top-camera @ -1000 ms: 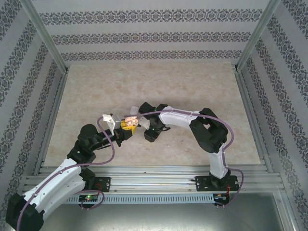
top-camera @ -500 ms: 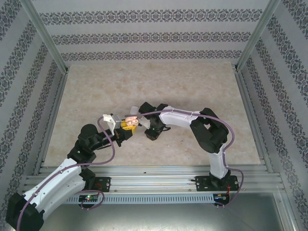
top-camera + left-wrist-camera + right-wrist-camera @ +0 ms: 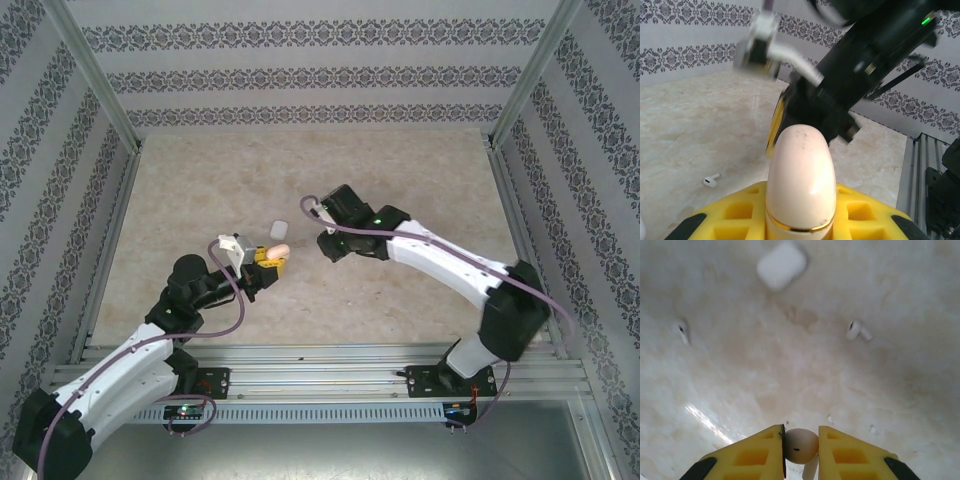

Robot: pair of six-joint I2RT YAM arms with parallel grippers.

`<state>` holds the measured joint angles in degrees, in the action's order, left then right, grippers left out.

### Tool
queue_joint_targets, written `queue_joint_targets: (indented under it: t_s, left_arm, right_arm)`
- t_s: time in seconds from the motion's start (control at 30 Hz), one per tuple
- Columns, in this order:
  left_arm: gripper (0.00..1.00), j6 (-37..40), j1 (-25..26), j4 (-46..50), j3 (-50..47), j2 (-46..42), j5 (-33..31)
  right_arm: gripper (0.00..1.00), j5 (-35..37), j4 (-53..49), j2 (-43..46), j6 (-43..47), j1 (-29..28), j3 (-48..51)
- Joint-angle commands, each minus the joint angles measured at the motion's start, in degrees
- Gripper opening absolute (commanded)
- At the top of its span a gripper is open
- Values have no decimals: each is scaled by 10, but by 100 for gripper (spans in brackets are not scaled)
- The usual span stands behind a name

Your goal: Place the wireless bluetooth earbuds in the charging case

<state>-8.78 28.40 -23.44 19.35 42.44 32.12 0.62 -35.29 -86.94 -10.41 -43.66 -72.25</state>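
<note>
Left gripper (image 3: 800,200) jaws clamp tight on a tan rounded piece (image 3: 800,160), right gripper (image 3: 801,435) jaws pinch a smaller tan piece (image 3: 801,446), so the earbuds (image 3: 858,331) lie unclaimed on the tabletop (image 3: 790,370), one each side of the seemingly closed charging case (image 3: 781,264).

We see a marbled tabletop (image 3: 400,180) mid-frame, patterned wallpaper (image 3: 300,60) above (floral bands), a cream rounded piece (image 3: 800,180) bottom centre, a tan rounded piece (image 3: 801,445) likewise.

Jaws pinch tan piece (image 3: 800,172); earbud (image 3: 710,179) lies leftward.
</note>
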Motion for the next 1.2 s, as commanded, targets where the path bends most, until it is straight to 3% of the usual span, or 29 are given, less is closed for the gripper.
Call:
queue_joint_targets:
  t_s: [0.0,0.2,0.3,0.47,0.73,1.17]
  left_arm:
    - [12,-2,-3,-70,9,9,12]
    - [12,-8,-2,-75,25,29,21]
    - [12,-12,-3,-71,34,34,16]
    - [12,-18,-3,-81,38,45,25]
    - [12,-26,-3,-83,35,41,38]
    - [12,-16,-3,-66,27,34,49]
  right_arm:
    - [21,37,36,60,-50,-7,17]
    - [22,-48,100,144,-20,-52,38]
    - [23,-125,122,151,-18,-84,54]
    - [23,-166,117,130,-14,-127,43]
    - [20,-132,93,89,4,-121,-15]
    - [17,-172,54,67,8,-76,-78]
